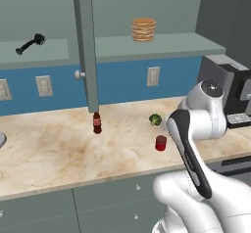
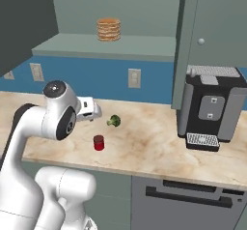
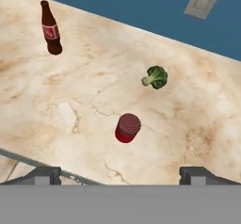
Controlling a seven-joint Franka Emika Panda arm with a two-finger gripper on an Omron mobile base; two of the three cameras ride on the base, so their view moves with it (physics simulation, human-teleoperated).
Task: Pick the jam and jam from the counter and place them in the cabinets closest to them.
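The small dark red round jar (image 3: 127,128) stands unpicked near the marbled beige worktop's (image 3: 70,100) front edge; the hand (image 3: 120,173) hovers spread, empty.

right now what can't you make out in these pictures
- The purple jam: no jar of that colour can be made out on the counter; the red jam is the one jar seen.
- Bottle label: too small to read.
- Sink: cut by the left base view's left edge.
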